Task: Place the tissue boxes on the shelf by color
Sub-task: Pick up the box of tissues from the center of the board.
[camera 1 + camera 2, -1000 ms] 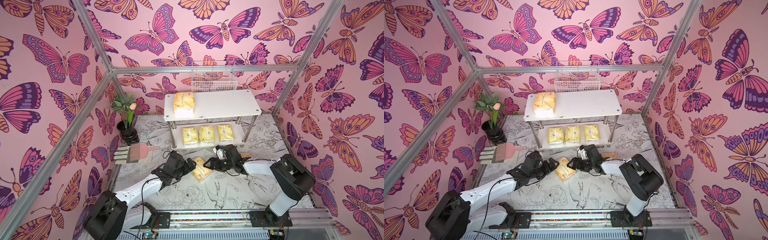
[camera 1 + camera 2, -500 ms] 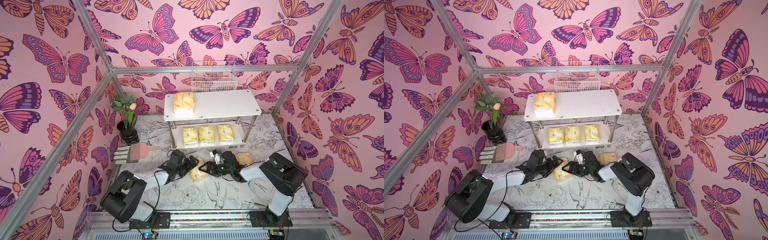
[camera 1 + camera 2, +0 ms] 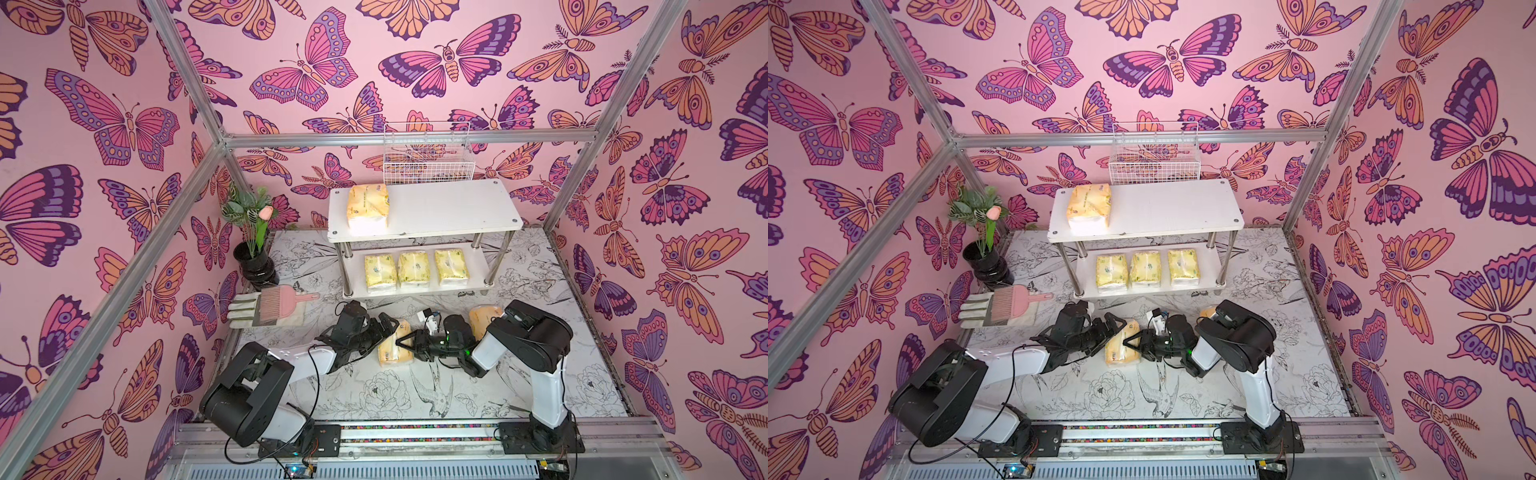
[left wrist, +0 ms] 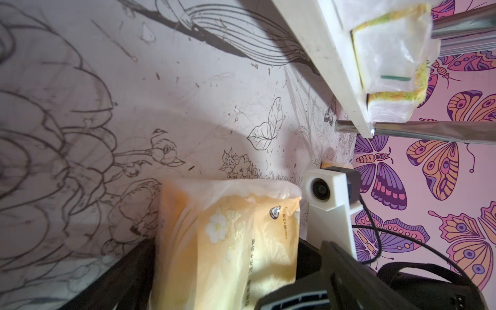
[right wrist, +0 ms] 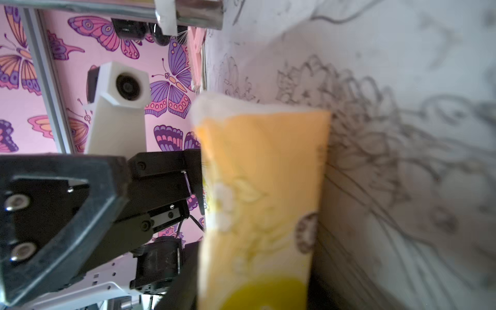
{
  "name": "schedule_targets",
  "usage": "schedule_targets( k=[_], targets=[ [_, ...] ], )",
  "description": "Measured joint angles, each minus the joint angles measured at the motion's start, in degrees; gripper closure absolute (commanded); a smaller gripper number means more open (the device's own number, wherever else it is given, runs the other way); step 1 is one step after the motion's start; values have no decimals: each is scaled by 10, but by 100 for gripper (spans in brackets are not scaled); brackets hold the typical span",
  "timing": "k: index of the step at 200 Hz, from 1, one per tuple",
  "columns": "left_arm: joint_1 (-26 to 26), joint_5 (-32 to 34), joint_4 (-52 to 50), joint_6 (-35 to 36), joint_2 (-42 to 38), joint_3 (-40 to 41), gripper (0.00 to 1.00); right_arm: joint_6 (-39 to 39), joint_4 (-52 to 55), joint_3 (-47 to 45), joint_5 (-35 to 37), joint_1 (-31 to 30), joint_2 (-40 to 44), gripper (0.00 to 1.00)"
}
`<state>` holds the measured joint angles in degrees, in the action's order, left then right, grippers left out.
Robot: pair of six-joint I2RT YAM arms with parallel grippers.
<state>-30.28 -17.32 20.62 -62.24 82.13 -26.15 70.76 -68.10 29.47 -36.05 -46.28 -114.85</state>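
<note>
Spotted a change from a second ago: right gripper (image 3: 403, 343) no longer gaping beside the soft orange-yellow plastic-wrapped tissue pack (image 3: 389, 355), now slid in and pinched down on its end. Same for the right elbow: swung inward, half covering a second orange-yellow pack (image 3: 482, 320) lying on the flower-print table mat (image 3: 374, 395) behind it.

Looks like a handover, or a two-handed regrip. Left gripper (image 3: 380, 336) on the opposite side of that same pack, jaws spread wide with the pack loose between them, going by the left wrist view. Probably done that way because of the squishy wrap: hard to square up with one pinch, easier with a gripper on each side. Can't tell if touching the mat or hanging just above it.

Rest of the sort so far: three pale lemon-yellow packs with green print (image 3: 414, 270) lined up side by side on the lower board of the white two-tier shelf with chrome posts (image 3: 449, 208), plus one orange-yellow pack (image 3: 369, 205) at the robot's left end of the top board. So lemon below, orange on top, two orange ones left to go. Plenty of bare top board beside that first one. Would watch the posts and the board edge on the way up.
</note>
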Motion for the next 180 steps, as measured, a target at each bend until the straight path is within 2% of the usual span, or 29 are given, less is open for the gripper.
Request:
schedule_targets(
  k=[18, 43, 71, 90, 118, 150, 180],
  targets=[
    [0, -3, -22, 1, -22, 2, 0, 0, 25, -13, 0, 0, 38, 85],
    [0, -3, -78, 13, -85, -8, 0, -1, 59, -19, -1, 0, 114, 97],
    [0, 7, -195, 55, -181, -75, 0, -19, 148, -19, -1, 0, 234, 98],
    [0, 23, -278, 96, -242, -144, 0, -52, 262, -4, 0, 0, 336, 100],
    [0, 63, -394, 159, -304, -237, 0, -109, 442, 65, 0, 10, 455, 100],
    [0, 114, -517, 228, -313, -350, 0, -153, 595, 153, -1, 49, 532, 100],
    [0, 143, -584, 280, -291, -430, 0, -193, 714, 275, -12, 95, 536, 100]
  ],
)
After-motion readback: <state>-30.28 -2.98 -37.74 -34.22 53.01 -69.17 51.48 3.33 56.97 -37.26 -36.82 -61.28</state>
